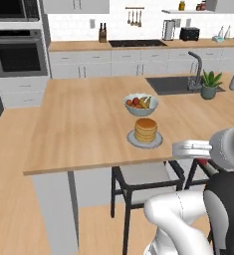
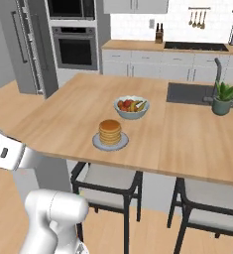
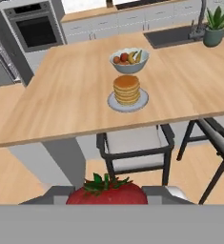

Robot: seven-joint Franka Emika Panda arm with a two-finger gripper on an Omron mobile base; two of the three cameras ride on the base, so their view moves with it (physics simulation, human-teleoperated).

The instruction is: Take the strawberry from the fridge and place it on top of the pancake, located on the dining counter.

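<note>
Simulated kitchen: white cabinets, wall oven, grey fridge (image 2: pixel 26 47) at far left of right base view, doors apparently shut.
Dining counter (image 1: pixel 78 129): long light wood top, sink and potted plant (image 1: pixel 210 84) at far end, black-legged stools (image 2: pixel 110 183) tucked under near edge.
Fruit bowl (image 3: pixel 128 60): white, mixed fruit, just behind pancake.
Pancake (image 3: pixel 127 89): short golden stack on grey plate, near counter's front edge, top bare.
Gripper (image 3: pixel 107 193): off counter, short of its near edge; clenched on strawberry.
Strawberry (image 3: pixel 107 194): red, green leaves up, at bottom of hand view. Judged light, soft, easily bruised, prone to roll; gentle pinch across widest part, release low over stack centre.
Obscured: fingertips and lower berry cut off; contact points unseen.
</note>
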